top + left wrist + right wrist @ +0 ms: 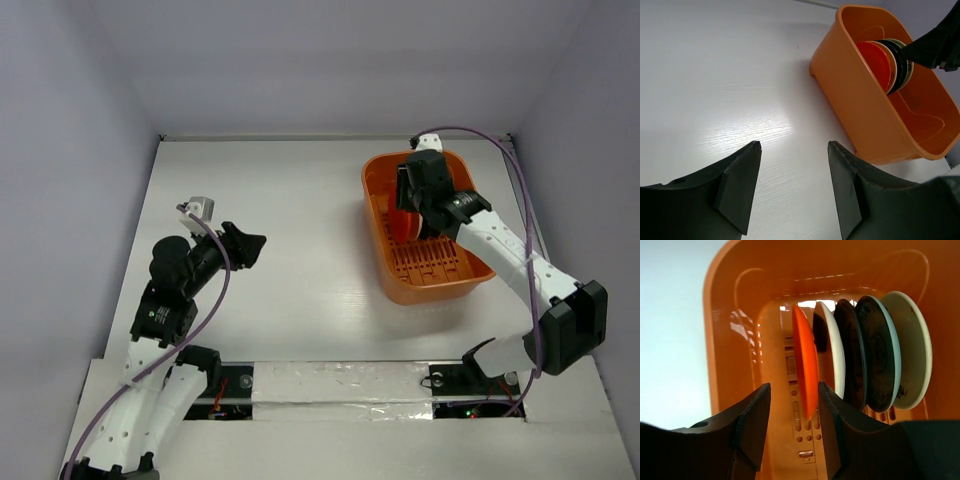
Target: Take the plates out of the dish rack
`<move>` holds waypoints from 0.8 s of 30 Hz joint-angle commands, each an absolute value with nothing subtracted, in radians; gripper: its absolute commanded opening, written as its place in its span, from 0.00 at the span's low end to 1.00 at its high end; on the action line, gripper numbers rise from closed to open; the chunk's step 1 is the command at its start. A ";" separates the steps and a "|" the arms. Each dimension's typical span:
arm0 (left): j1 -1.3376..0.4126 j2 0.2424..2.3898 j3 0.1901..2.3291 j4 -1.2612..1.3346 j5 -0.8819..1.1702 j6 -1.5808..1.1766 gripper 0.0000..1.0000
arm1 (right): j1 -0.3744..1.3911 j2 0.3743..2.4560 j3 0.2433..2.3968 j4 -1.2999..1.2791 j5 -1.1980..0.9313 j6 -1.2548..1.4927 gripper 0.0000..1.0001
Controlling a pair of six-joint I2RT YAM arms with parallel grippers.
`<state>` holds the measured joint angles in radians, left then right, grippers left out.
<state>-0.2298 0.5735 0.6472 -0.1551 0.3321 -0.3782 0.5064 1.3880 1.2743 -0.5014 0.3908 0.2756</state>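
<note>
The orange dish rack [374, 215] stands at the right rear of the table. Several plates stand on edge in it, in a row. The red-orange plate [805, 360] is furthest left, then a cream plate [836, 355], a dark teal-rimmed plate [880, 355] and a pale tan one [914, 350]. My right gripper [794, 386] is open inside the rack. The red-orange plate's rim shows between its fingers, nearer the right finger. My left gripper [795, 143] is open and empty above the bare table, left of the rack [860, 105].
The rack's near half shows only its slotted floor [435, 262]. The white table [290, 200] is enclosed by pale walls at the back and sides. The right arm [935, 42] reaches over the rack's far end in the left wrist view.
</note>
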 commanded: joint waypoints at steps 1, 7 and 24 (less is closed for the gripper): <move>-0.235 0.563 0.637 -0.117 0.336 -0.376 0.53 | 0.514 1.432 1.333 -0.502 0.468 0.252 0.48; -0.235 0.560 0.638 -0.118 0.333 -0.376 0.53 | 0.514 1.503 1.351 -0.499 0.497 0.252 0.44; -0.235 0.555 0.637 -0.115 0.337 -0.374 0.53 | 0.523 1.591 1.373 -0.502 0.561 0.206 0.15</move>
